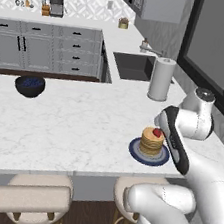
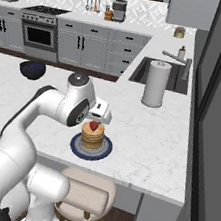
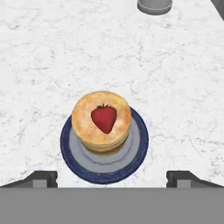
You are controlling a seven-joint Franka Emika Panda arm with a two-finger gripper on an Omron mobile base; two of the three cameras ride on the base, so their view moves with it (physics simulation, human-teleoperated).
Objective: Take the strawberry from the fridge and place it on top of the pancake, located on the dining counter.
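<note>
the strawberry [image 3: 104, 119] is seen resting on top of the pancake [image 3: 101, 120], near the middle of the stack, which sits on a dark blue plate [image 3: 131, 159] on the dining surface [image 3: 52, 57]. the pincer [image 3: 112, 177] is held above the stack with its jaws spread wide and nothing between them; the berry is not touched by either fingertip.

the placement is judged complete. the remaining risk is judged to lie in the withdrawal: if the pincer were lowered or swept sideways, the berry could be knocked off the stack, or the stack pushed across the plate. a rounded berry on a flat top is expected to roll easily once nudged.

in the left base view the plate is seen close to the near edge of the surface [image 1: 56, 126], above the stools [image 1: 31, 198], so a dislodged berry could be lost over that edge. a paper towel roll [image 1: 161, 78] stands well apart on the far side, and a dark bowl [image 1: 30, 85] well apart to the left. open marble is seen around the plate, and a straight upward retreat is judged safest.
</note>
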